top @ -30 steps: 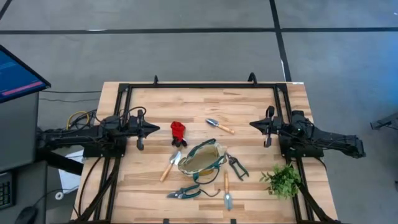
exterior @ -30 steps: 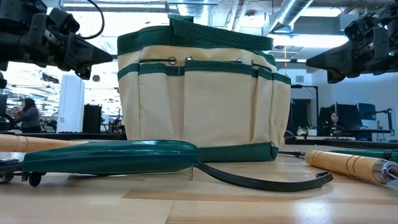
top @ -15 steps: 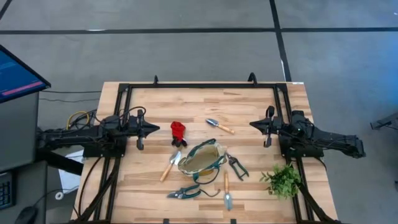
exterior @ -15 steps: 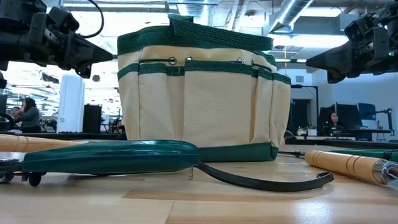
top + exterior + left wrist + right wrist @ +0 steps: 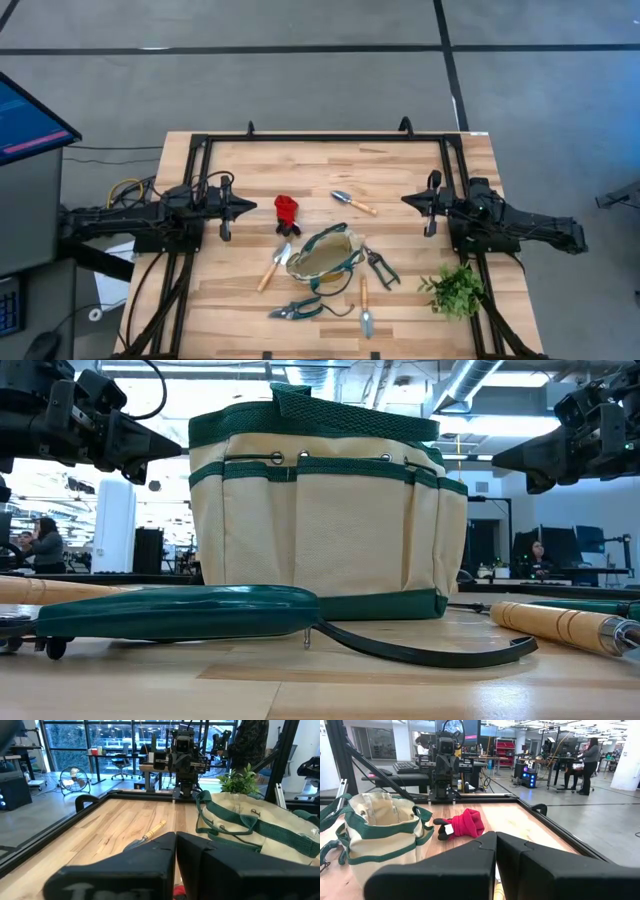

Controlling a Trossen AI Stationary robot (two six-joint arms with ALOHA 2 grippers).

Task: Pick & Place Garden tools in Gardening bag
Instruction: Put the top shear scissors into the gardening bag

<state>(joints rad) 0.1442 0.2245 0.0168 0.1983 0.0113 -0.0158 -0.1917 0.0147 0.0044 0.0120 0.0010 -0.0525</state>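
Nothing has moved since the earlier frames. The left gripper [image 5: 247,207] at nine o'clock and the right gripper [image 5: 408,201] at three o'clock hover with fingers pressed together, holding nothing. The gardening bag [image 5: 325,256] stands just below the table's centre, with the garden tools [image 5: 295,309] scattered around it

Matt canvas gardening bag [image 5: 325,520], glossy teal plastic pruners [image 5: 180,610], pale wood table [image 5: 400,170].

Occluded and cropped elements across views.
Bag [image 5: 325,510] interior hidden at worktop level; teal pruners [image 5: 170,612] and wooden handle [image 5: 570,627] cropped by frame edges; background persons too small to resolve.
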